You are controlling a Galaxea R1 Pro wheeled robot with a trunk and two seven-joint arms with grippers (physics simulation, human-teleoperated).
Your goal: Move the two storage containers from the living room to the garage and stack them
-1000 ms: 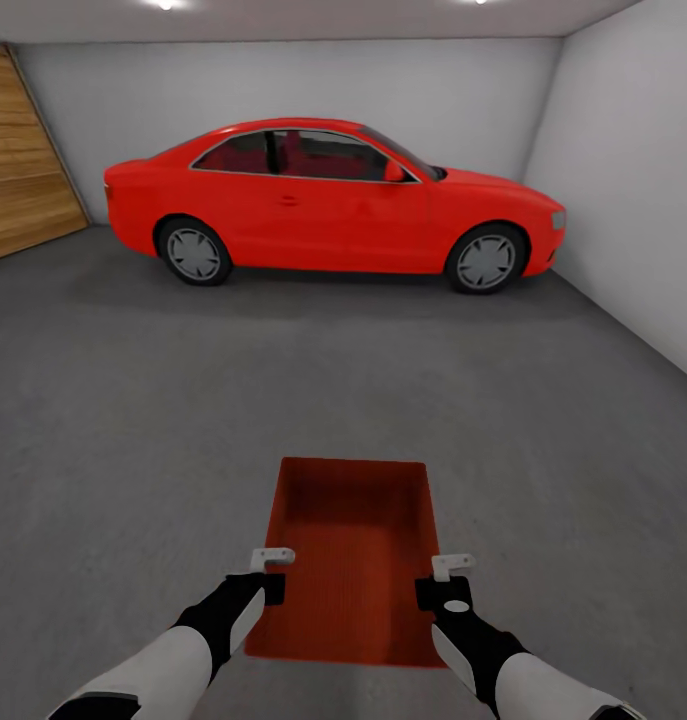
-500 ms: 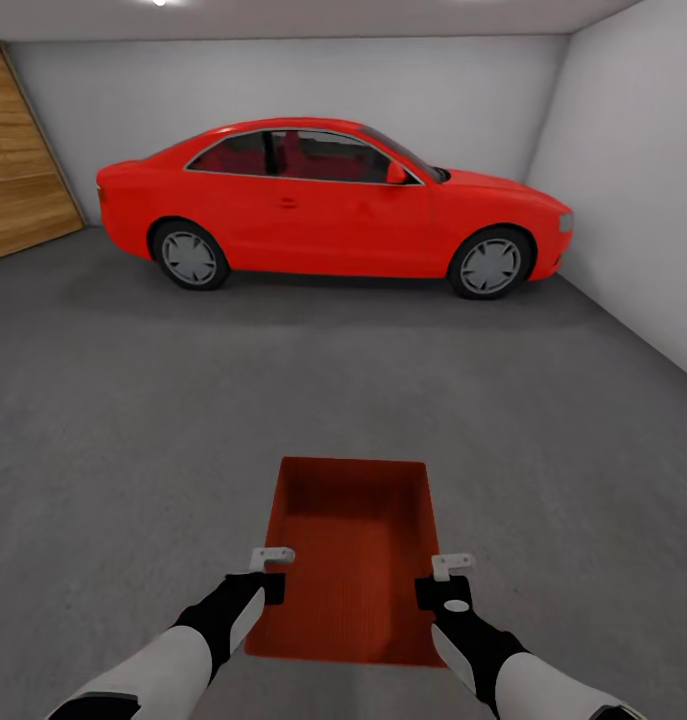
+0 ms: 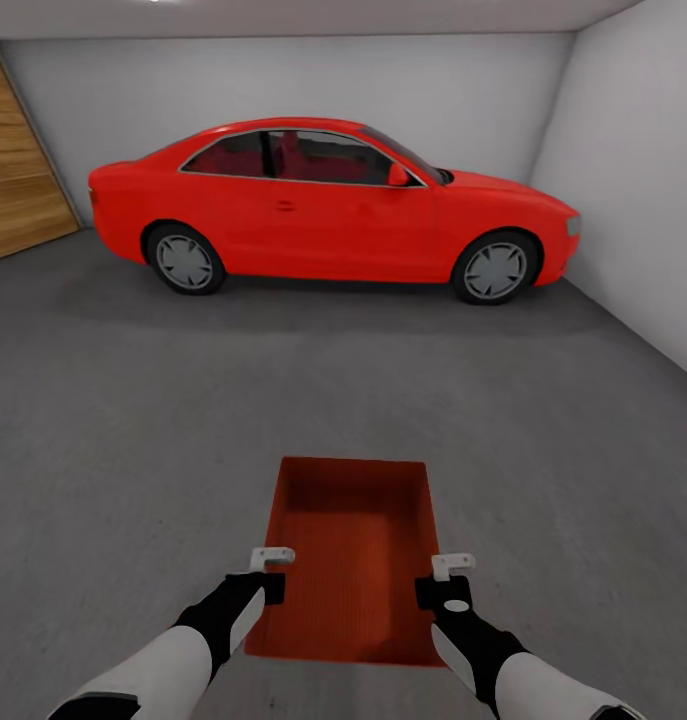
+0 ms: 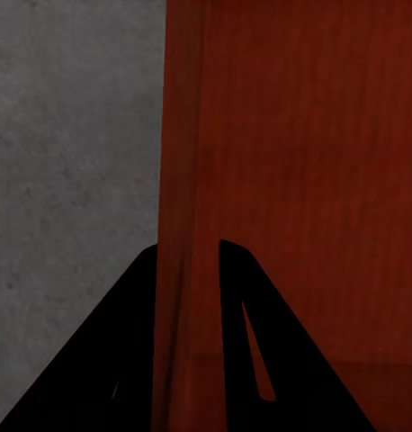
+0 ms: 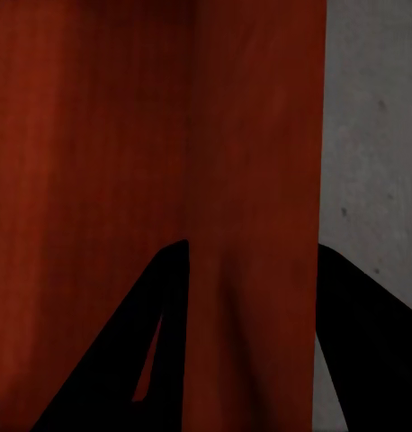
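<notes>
- Orange-red storage container (image 3: 351,560): low-walled, flat-bottomed, rectangular, held above the grey garage floor (image 3: 133,430).
- Left tool (image 4: 190,270) pinches its left wall; right tool (image 5: 251,270) pinches its right wall.

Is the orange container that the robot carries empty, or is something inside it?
Empty. In the head view the storage container shows only its bare ribbed bottom and low walls.

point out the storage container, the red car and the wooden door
storage container (image 3: 353,545), head view, on its flat bottom
red car (image 3: 323,215), head view, on its side door panel
wooden door (image 3: 18,190), head view, on its planks at the left wall
</notes>
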